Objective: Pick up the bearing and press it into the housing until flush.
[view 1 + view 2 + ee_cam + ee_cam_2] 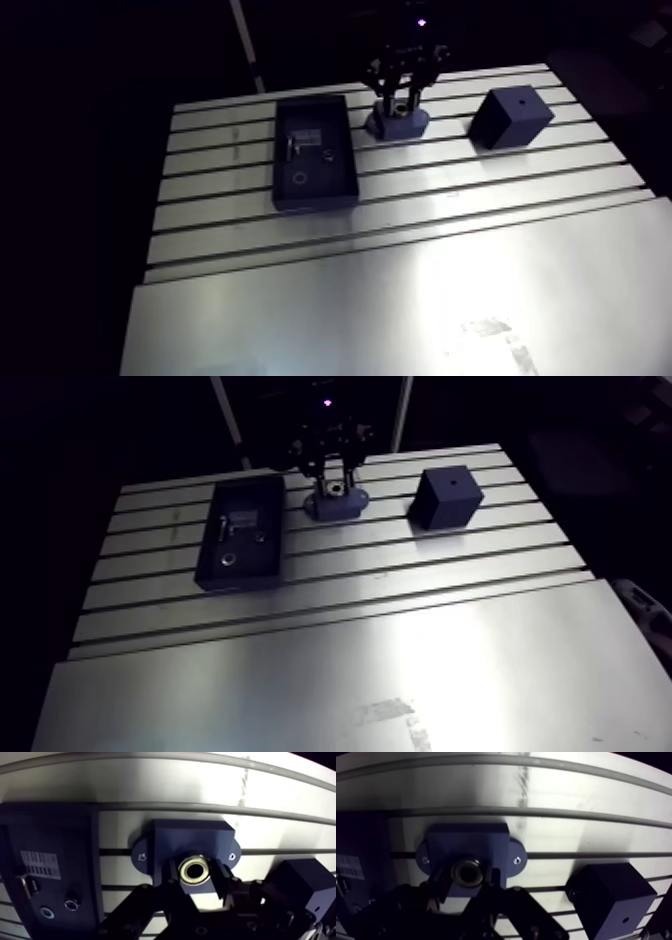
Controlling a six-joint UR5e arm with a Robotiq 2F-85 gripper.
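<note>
Along the far edge of the table (400, 290), one of each: bearing (194, 870), housing (187, 839), dark cube (511, 117), and tray (315, 203) holding one ring (300, 179) plus small bits too small to count.

The whole bench (400, 300) is seen from high and well back in the arm view, facing the claw (400, 98) at its far side. In the wrist view the housing (192, 839) is seen close from above. Housing, tray (335, 185) and block (511, 117) are shared by both.

Slotted aluminium table (400, 300), dim surroundings
</note>
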